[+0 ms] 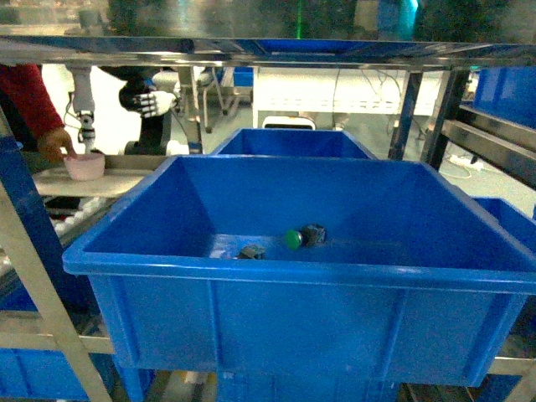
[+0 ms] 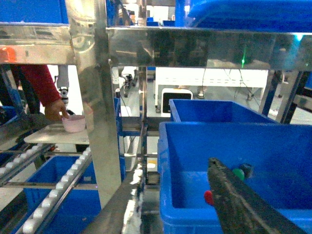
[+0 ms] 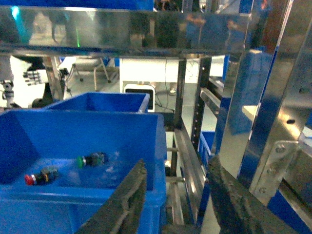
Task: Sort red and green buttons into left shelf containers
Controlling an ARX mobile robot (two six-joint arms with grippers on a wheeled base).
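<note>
The green-capped mushroom push-button (image 1: 293,239) and the red-capped one (image 3: 30,179) lie apart on the floor of the large blue plastic bin (image 1: 285,289). The right gripper (image 3: 175,195) hangs beside the bin, its 2 fingers partly open; the left gripper (image 2: 234,195) shows only 1 dark finger, so its state cannot be told.

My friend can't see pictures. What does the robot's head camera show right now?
A big blue bin fills the view, with a green button and another small switch lying on its floor. Behind it sits a second blue bin, and at far left a person's hand touches a pink bowl.

A blue bin (image 1: 251,276) holds a green-capped button (image 1: 293,239) and a red-capped button (image 3: 30,179).
</note>
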